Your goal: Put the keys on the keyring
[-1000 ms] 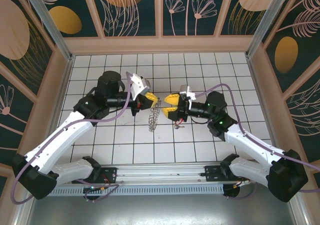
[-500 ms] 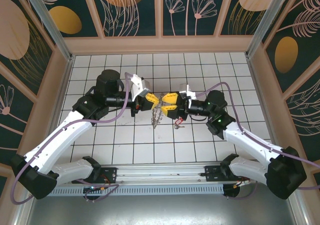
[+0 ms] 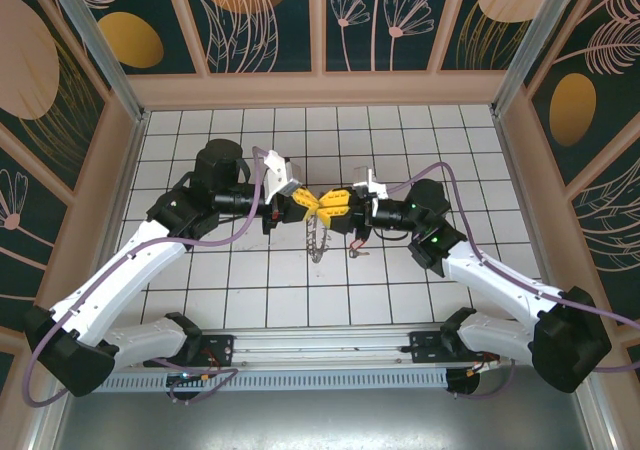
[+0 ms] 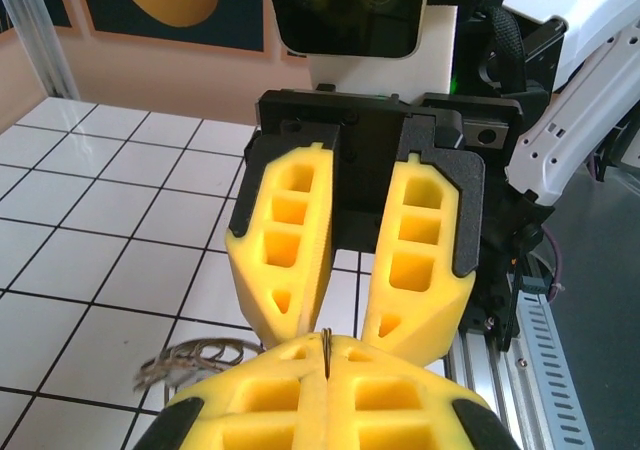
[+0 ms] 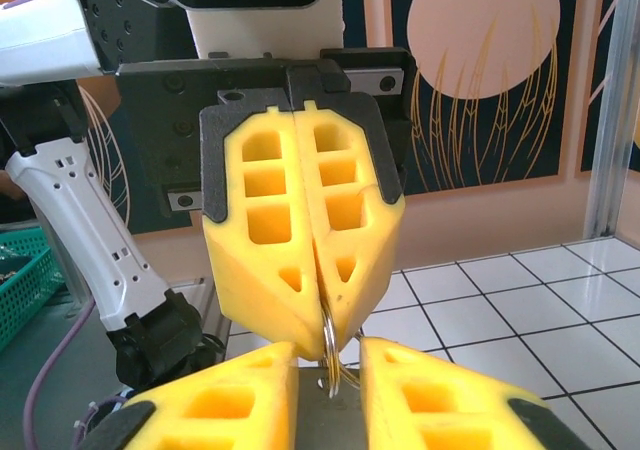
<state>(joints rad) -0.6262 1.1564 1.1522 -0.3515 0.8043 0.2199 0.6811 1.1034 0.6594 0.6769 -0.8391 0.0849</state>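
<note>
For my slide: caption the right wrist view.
Left gripper pinches the keyring; right gripper, fingers parted, straddles it.

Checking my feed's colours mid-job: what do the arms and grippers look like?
The left arm and right arm have white shells, black joints, purple cables. The left gripper and right gripper have chunky yellow fingers with square cut-outs, black mounts, white camera blocks behind.

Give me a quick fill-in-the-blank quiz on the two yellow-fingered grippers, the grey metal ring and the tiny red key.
1. The large grey metal keyring with its chain-like fringe hangs from the left gripper, whose fingers are ___.
2. The right gripper holds its yellow fingers ___, one either side of the ring's wire.
3. The tiny red-tagged key lies on the white tiled table, on the ___ arm's side of the ring.
Missing words: shut; apart; right.
</note>
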